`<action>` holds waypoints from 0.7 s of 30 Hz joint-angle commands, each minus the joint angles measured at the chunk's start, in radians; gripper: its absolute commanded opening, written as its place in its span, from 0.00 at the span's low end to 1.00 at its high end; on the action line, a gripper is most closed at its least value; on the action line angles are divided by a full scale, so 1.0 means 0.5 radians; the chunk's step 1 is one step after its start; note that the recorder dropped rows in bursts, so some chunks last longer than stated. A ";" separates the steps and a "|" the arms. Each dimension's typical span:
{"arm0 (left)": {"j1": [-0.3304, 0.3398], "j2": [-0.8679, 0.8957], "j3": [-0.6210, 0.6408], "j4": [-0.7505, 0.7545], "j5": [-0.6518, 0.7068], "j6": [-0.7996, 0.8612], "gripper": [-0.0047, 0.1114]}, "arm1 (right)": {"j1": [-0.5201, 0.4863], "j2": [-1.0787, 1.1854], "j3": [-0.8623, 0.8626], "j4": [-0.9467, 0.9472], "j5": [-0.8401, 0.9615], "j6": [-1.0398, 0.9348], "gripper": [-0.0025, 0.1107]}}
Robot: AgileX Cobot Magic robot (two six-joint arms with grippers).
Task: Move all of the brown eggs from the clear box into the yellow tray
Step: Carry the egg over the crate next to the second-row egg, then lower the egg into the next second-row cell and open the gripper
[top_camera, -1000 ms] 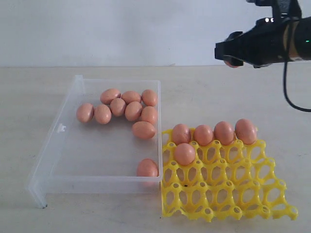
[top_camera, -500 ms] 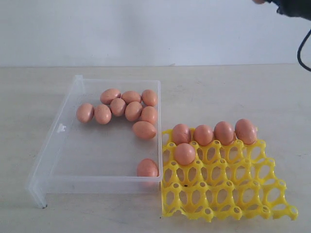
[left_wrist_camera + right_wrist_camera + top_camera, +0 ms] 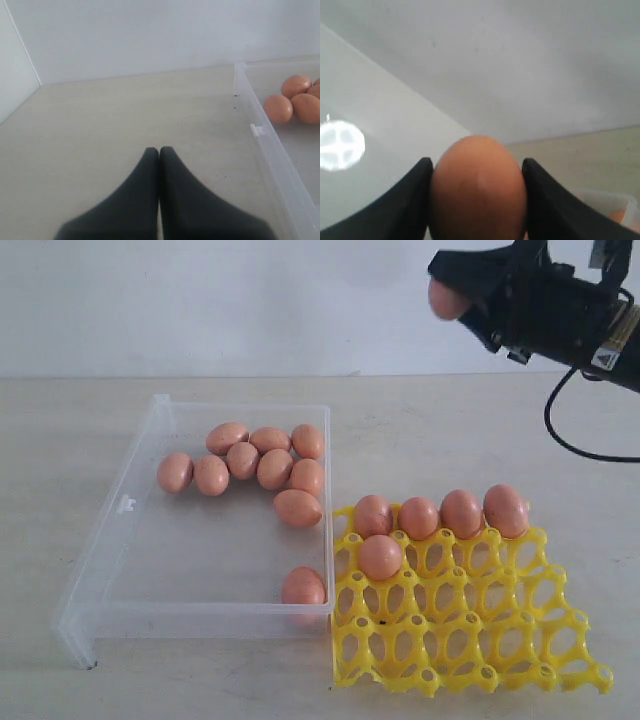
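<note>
A pale beige tabletop (image 3: pixel 450 430) carries two things: the clear box (image 3: pixel 200 560) on the left, and the yellow tray (image 3: pixel 470 640) just beside its right wall (nearer the camera).

Ten brown eggs (image 3: pixel 275 469) in clear box (image 3: pixel 200 560), five in yellow tray (image 3: pixel 470 640), one seemingly aloft.
</note>
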 commanded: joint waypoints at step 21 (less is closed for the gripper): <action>-0.006 0.006 0.000 0.003 -0.076 -0.007 0.00 | 0.239 -0.260 0.509 -0.880 0.435 -0.761 0.02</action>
